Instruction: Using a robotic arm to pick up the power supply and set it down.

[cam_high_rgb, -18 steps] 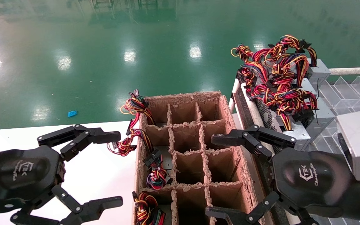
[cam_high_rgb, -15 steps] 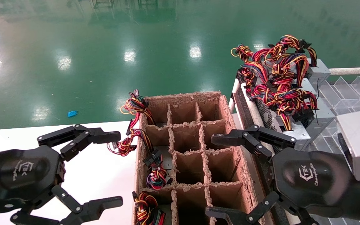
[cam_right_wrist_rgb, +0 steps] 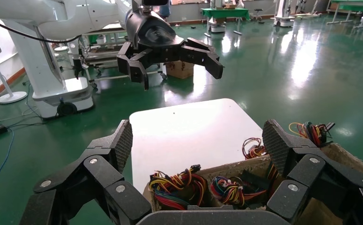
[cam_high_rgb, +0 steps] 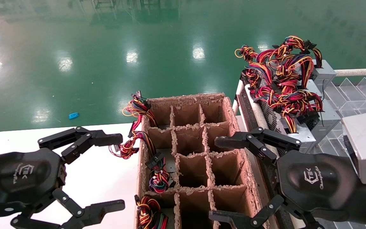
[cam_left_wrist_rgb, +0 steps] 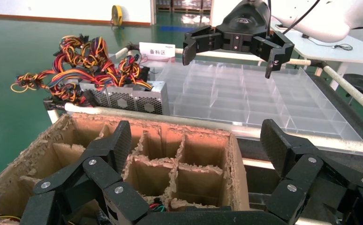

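Several power supplies, grey metal boxes with red, yellow and black wire bundles, stand in a row on the rack at the right. In the left wrist view they show beyond the cardboard box. My right gripper hangs open over the right side of the brown cardboard divider box, holding nothing. My left gripper is open too, above the white table to the box's left. Each wrist view shows its own jaws spread wide, left gripper and right gripper, with the other gripper farther off.
More wire bundles lie in the box's left column and spill over its left wall. A clear plastic divided tray sits on the rack at the right. Green floor lies beyond the table's far edge.
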